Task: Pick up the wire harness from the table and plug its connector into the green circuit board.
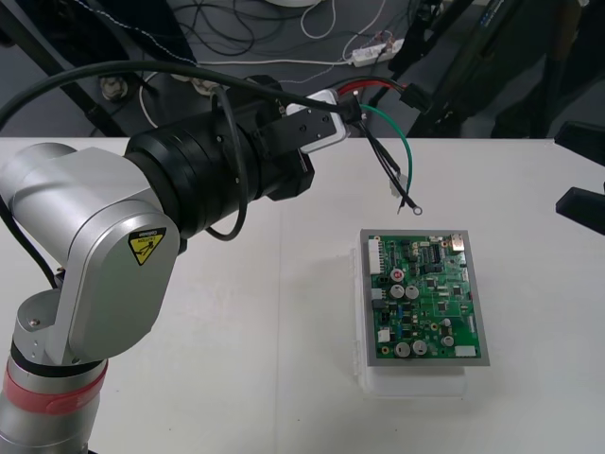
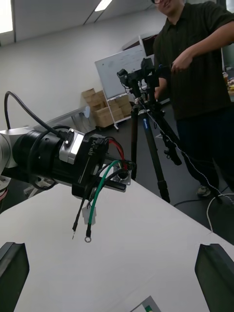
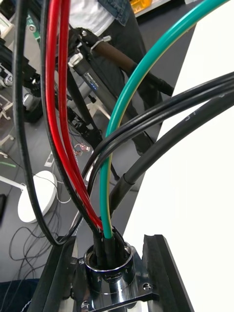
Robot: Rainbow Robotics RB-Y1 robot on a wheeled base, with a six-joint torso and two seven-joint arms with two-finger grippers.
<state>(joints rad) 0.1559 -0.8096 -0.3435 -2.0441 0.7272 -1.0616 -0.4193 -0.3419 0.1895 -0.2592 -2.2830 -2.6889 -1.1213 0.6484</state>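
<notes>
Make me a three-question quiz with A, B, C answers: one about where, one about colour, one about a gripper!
1. Where is the wire harness? A in the left gripper, above the table; B plugged into the board; C on the floor.
2. What colour is the circuit board? A blue; B green; C red.
3. The right gripper is: A open; B shut on the harness; C holding the board.
Answers: A, its socket sits between the fingers; B, plainly green; A, its fingers stand far apart.

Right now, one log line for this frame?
left pincer: shut on harness socket, above table | wires: dangling, clear of board, unplugged | right pincer: open, moving at right edge
</notes>
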